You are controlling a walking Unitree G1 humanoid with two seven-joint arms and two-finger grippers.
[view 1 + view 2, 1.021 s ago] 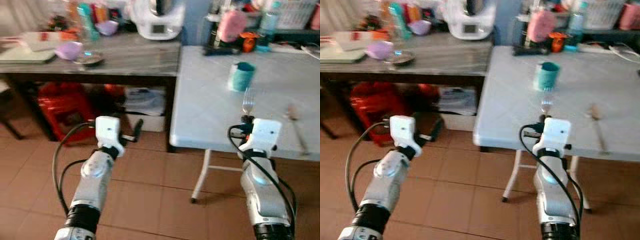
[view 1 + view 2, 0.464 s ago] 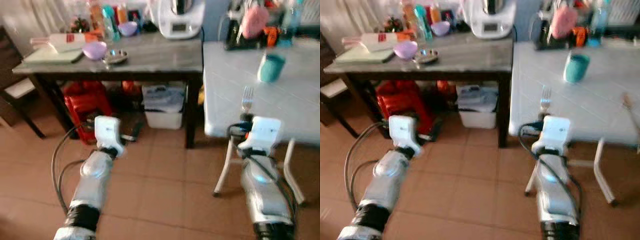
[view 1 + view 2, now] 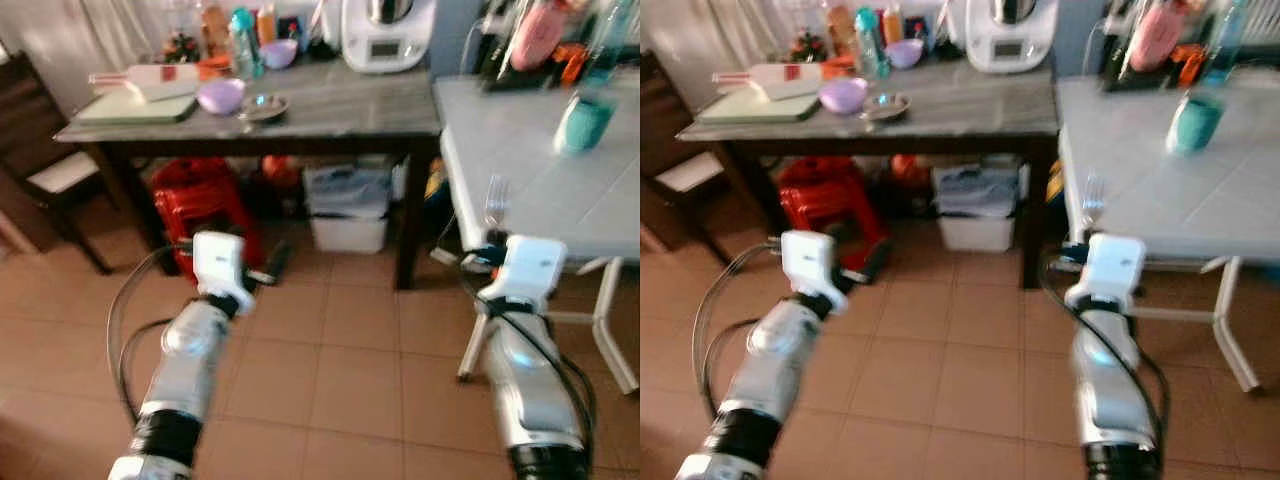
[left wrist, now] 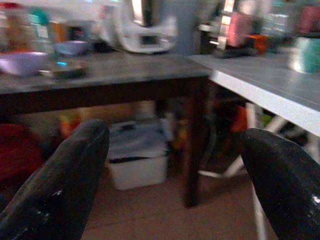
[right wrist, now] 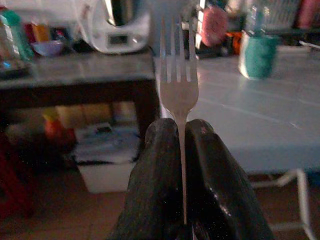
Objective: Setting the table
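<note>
Fork [image 5: 179, 85] upright in right gripper's [image 5: 181, 142] closed jaws; no legible writing.

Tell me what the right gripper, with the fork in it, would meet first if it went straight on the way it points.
Probably the near edge of the white table. The right gripper holds the fork tines forward, and they would arrive first, short of the teal cup. The heights are hard to judge, so the tines might pass just above the tabletop.
</note>
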